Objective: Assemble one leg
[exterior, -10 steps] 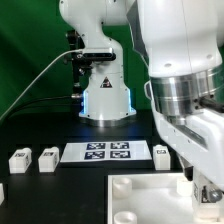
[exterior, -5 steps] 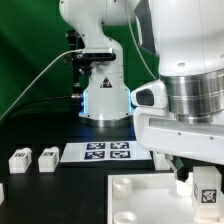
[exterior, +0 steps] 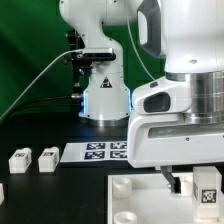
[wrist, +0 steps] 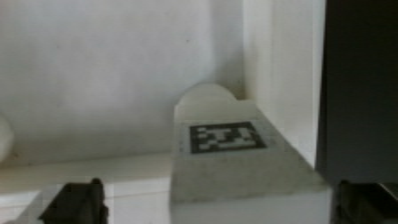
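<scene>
A white leg [exterior: 207, 188] with a black-and-white tag stands upright at the near right corner of the white panel [exterior: 130, 196]. My gripper [exterior: 198, 182] is around it, jaws open; a dark finger [exterior: 172, 181] stands clear of the leg's side. In the wrist view the leg [wrist: 240, 150] rises between my fingertips [wrist: 75, 205], with a gap on one side, and the gripper [wrist: 221, 206] is not closed on it. The panel [wrist: 107, 90] fills most of the background there.
Two more tagged legs [exterior: 20, 159] [exterior: 47, 158] lie at the exterior view's left, and another part [exterior: 2, 190] shows at the left edge. The marker board [exterior: 100, 152] lies behind the panel. The arm's base [exterior: 105, 95] stands at the back.
The arm's wrist has turned, covering more of the marker board. The leg has stayed in about the same place on the panel.
</scene>
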{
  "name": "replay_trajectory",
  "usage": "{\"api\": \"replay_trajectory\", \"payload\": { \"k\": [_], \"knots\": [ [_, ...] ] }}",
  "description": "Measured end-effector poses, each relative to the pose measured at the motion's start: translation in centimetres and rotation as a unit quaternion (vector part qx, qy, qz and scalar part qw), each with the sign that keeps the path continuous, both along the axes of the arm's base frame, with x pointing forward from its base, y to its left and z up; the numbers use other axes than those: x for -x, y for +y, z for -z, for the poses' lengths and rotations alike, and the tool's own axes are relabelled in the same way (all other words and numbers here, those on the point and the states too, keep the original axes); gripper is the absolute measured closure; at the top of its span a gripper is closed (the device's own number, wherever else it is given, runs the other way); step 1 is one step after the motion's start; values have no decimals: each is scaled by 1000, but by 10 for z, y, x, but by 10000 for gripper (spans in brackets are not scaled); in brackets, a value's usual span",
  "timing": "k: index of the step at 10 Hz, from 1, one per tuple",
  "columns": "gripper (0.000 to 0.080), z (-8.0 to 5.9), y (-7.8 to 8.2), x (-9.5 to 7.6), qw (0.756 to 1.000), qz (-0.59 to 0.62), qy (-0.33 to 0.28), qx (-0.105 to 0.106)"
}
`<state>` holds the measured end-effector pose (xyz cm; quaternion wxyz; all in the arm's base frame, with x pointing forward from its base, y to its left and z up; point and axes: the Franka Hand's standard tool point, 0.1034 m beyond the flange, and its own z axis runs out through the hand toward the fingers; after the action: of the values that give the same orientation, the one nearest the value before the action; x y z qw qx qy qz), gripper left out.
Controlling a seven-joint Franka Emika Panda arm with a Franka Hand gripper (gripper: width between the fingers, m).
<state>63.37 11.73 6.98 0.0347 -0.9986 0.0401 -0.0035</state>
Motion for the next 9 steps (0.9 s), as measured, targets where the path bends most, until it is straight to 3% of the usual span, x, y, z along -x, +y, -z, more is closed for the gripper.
{"api": "replay_trajectory", "payload": {
  "k": [1, 3, 6, 9],
  "knots": [
    [160, 0, 0, 0, 1000, 0, 0, 0],
    [501, 0, 2, 0, 997, 75, 6, -6],
    [506, 0, 2, 0, 974, 226, 19, -14],
    [506, 2, -2, 0, 877, 476, 42, -39]
  ]
}}
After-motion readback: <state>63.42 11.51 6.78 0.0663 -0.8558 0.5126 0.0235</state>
